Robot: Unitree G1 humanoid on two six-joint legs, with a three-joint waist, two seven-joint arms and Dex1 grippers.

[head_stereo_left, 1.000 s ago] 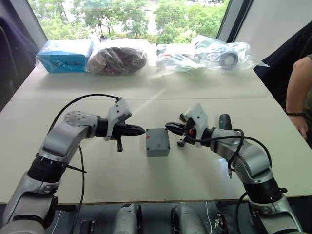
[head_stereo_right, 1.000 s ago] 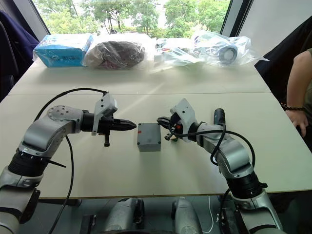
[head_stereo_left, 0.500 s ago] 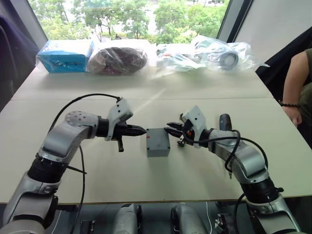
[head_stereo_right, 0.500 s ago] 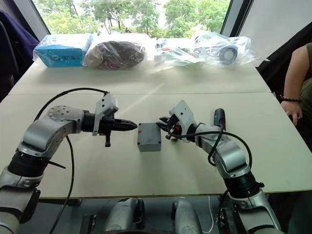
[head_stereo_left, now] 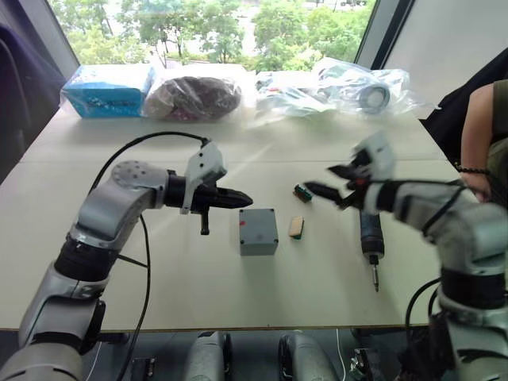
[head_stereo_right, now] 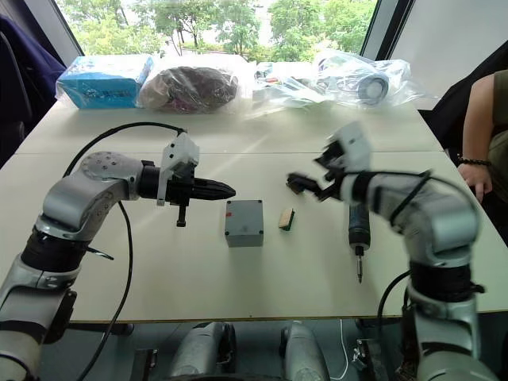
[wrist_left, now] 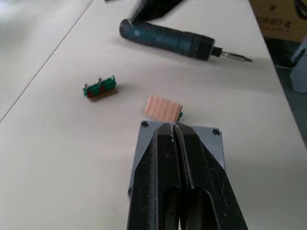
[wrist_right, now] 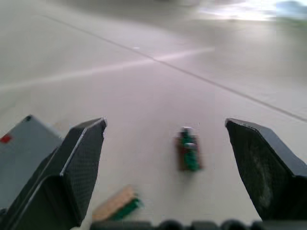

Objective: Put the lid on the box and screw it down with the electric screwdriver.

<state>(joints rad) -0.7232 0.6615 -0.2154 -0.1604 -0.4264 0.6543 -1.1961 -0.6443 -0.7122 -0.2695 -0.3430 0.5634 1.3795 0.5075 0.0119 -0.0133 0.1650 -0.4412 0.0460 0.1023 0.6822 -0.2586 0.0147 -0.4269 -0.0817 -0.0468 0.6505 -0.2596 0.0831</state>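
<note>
From the head views, I judged my next job was fetching the matte black-and-blue electric screwdriver [head_stereo_left: 368, 235], lying on the worktop [head_stereo_left: 238, 294] right of the grey box [head_stereo_left: 258, 231]; my right end effector [head_stereo_left: 329, 184] hovered wide apart, empty. Left wrist view: my left end effector [wrist_left: 173, 128] was pinched closed, empty, above the box

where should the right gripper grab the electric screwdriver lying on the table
Grip the electric screwdriver around its thick dark blue body, near the middle, not the thin metal bit. It lies flat on the table with the bit pointing toward the robot, so come down from above with the fingers straddling the barrel across its length. The right gripper is open and hovers close by, clear of the box.
</note>
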